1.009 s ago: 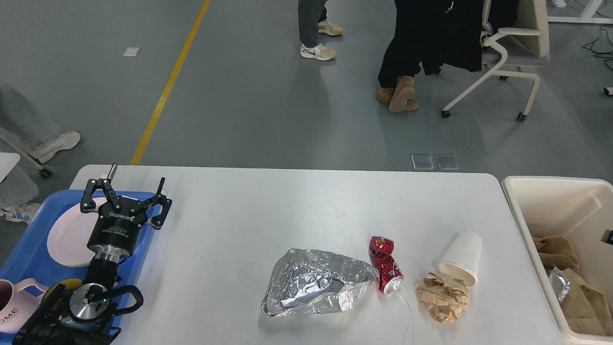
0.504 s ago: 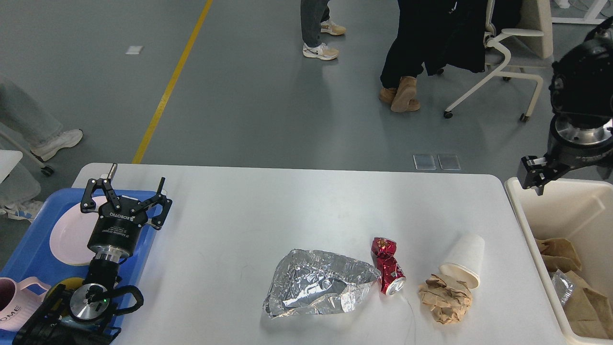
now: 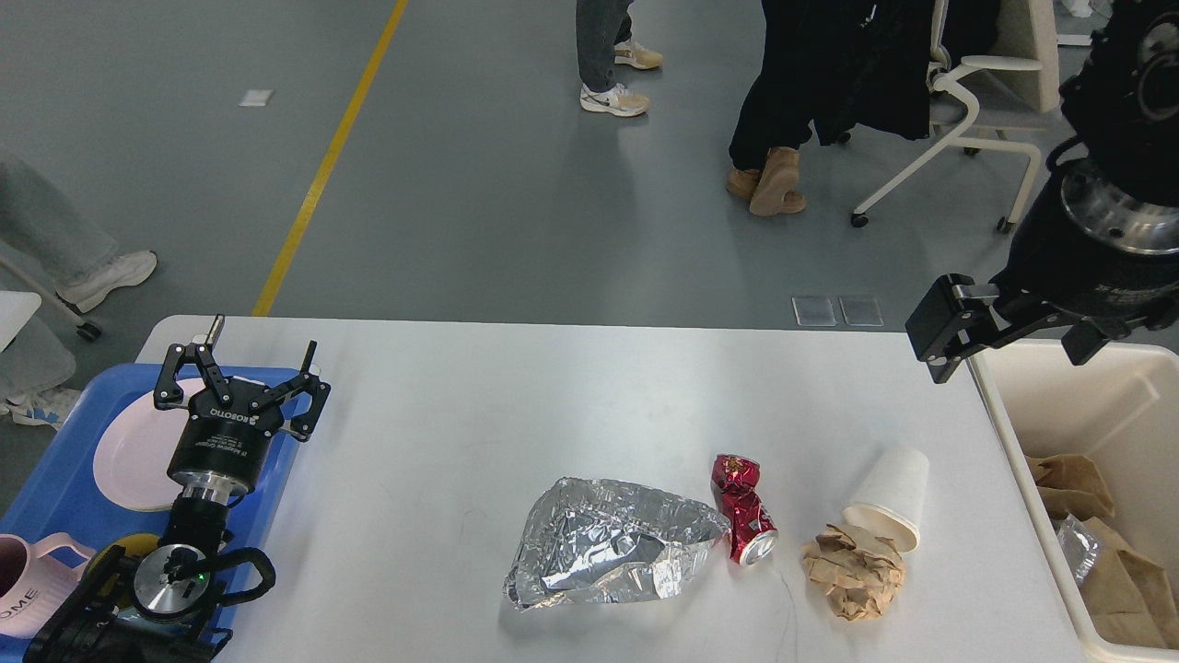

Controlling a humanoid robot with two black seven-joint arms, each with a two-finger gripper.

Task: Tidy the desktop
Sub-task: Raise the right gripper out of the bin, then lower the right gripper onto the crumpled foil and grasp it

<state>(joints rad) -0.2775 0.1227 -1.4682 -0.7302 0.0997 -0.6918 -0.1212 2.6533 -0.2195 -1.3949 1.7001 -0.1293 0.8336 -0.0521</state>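
Desktop point(image 3: 516, 405) clutter sits in one cluster toward the cream bin point(image 3: 1013, 433) side: crumpled foil point(image 3: 608, 554), crushed red can point(image 3: 744, 508), tipped paper cup point(image 3: 890, 499) and a brown paper wad point(image 3: 852, 573), the wad touching the cup's mouth. I judge this grouping suits disposal — the bin, at the desktop's end nearest them, already holds brown paper and a scrap of foil.

My right gripper point(image 3: 1009, 327) hangs above the bin's far corner, beyond the cup; one finger shows plainly, the other only partly, with a broad gap between, so I read the jaws as spread and empty. The rubbish lies below it and nearer me, none of it touched.

My left gripper point(image 3: 239, 373) stands fingers-up and splayed wide, holding nothing, at the end of the desktop far from the bin — over the blue tray point(image 3: 55, 479) with its pink plate point(image 3: 129, 456) and mug point(image 3: 28, 589).
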